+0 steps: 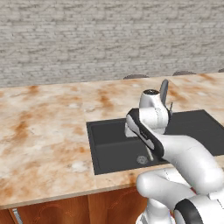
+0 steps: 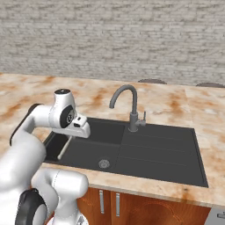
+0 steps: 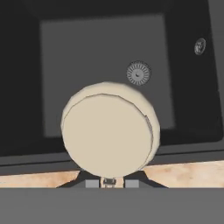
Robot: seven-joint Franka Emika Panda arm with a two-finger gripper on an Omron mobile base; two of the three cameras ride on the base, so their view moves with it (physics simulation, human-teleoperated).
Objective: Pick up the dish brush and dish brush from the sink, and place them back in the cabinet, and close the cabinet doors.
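Gripper (image 3: 108, 181) clamps your cream round-headed, thin-handled dish brush (image 3: 109, 131); its long axis slants down from the fingers towards the robot's side, over the dark charcoal sink (image 3: 105, 48).

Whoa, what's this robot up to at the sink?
The white arm is holding a dish brush over the dark sink. Its gripper is shut on the thin handle, so the cream round head hangs in front of the hand camera, with the basin floor and round drain beyond it. The tap stands behind the basin.
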